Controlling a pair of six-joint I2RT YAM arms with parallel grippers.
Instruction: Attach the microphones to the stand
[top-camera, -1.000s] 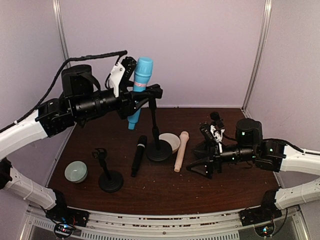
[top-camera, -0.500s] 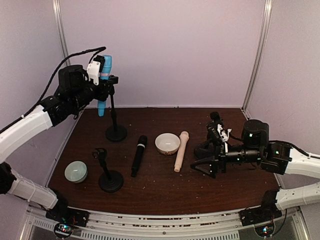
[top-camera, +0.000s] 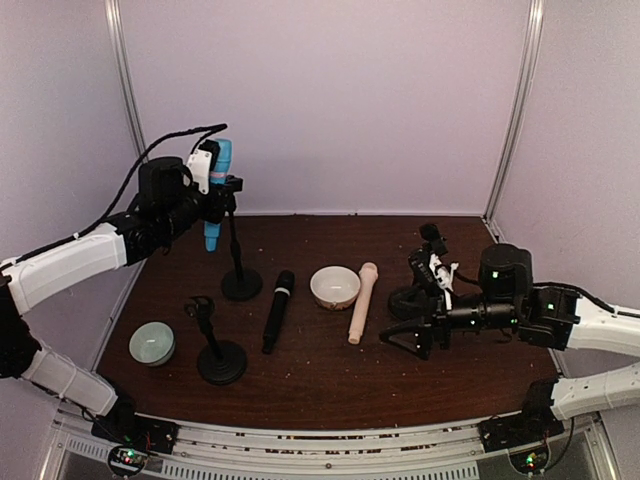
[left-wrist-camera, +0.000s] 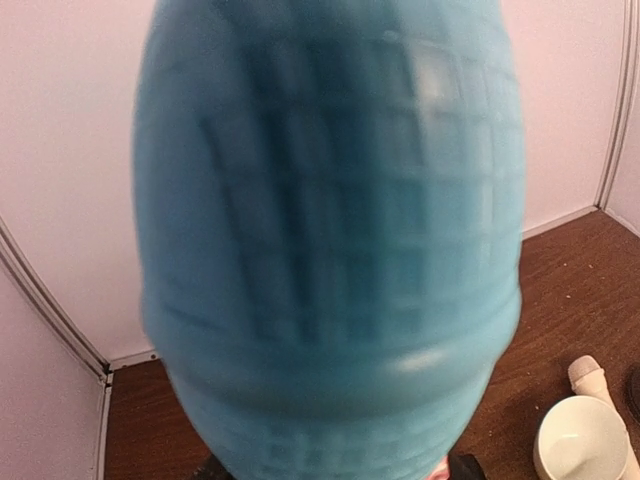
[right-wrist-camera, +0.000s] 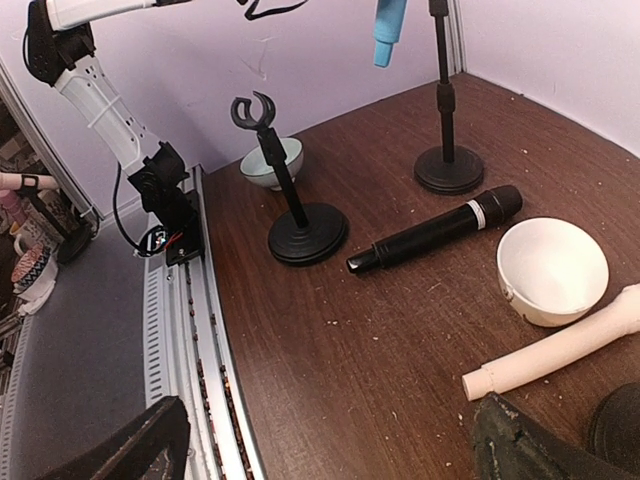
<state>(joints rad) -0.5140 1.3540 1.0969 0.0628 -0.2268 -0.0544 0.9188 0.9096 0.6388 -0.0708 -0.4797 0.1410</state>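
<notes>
Right of centre on the counter (top-camera: 330, 380): pale cream-pink microphone (top-camera: 361, 302), flat, long axis near-to-far, just left of right end effector (top-camera: 398, 320), jaws spread wide, empty; right arm nearer. Back left: left end effector (top-camera: 218, 190) closed on light blue microphone (top-camera: 220, 160), upright at stand (top-camera: 240, 284).

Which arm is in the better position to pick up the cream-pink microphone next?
Right. The right gripper is open, empty and close to the cream-pink microphone; the left gripper is shut on the light blue microphone at the back left.
</notes>
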